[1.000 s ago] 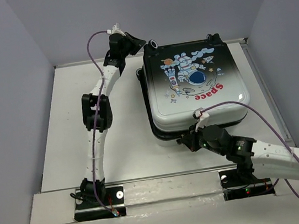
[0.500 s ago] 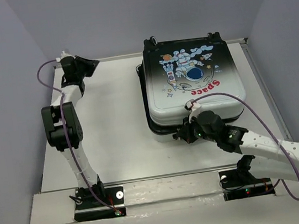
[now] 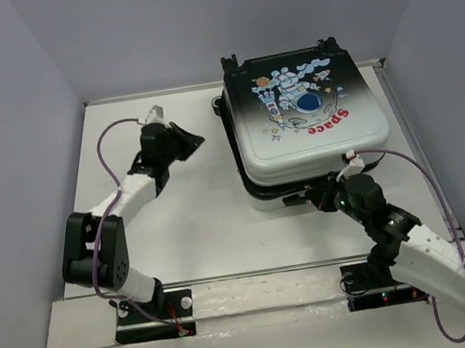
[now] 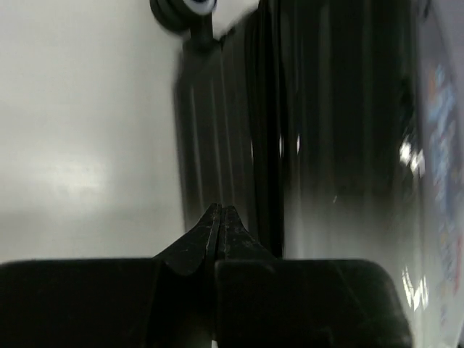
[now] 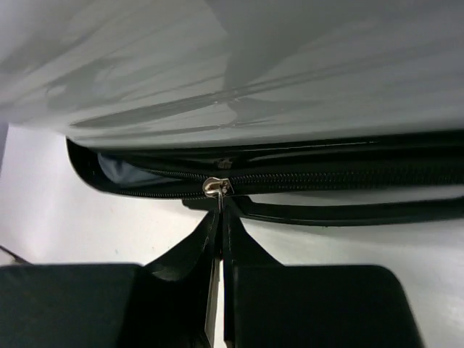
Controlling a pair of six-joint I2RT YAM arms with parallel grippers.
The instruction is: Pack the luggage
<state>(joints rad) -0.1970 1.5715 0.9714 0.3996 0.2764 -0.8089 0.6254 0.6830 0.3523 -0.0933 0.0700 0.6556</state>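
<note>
The luggage [image 3: 306,112], a black-to-white hard-shell case with an astronaut and red "Space" print, lies flat at the back right of the table, printed side up. My right gripper [image 3: 321,199] is at its near edge. In the right wrist view its jaws [image 5: 220,210] are shut on the silver zipper pull [image 5: 217,187] of the case's zip. Left of the slider the zip gapes and dark lining shows. My left gripper [image 3: 196,141] is shut and empty, a short way left of the case. The left wrist view shows the case's dark side [image 4: 326,130] and one wheel [image 4: 185,9].
The white table [image 3: 177,208] is walled by grey panels on the left, back and right. The case's wheels sit by the back wall. Both arm bases are bolted at the near edge [image 3: 250,297].
The left arm has swung from the back down toward the table's middle left. The right gripper has travelled right along the case's near edge, and the case has shifted and turned slightly.
</note>
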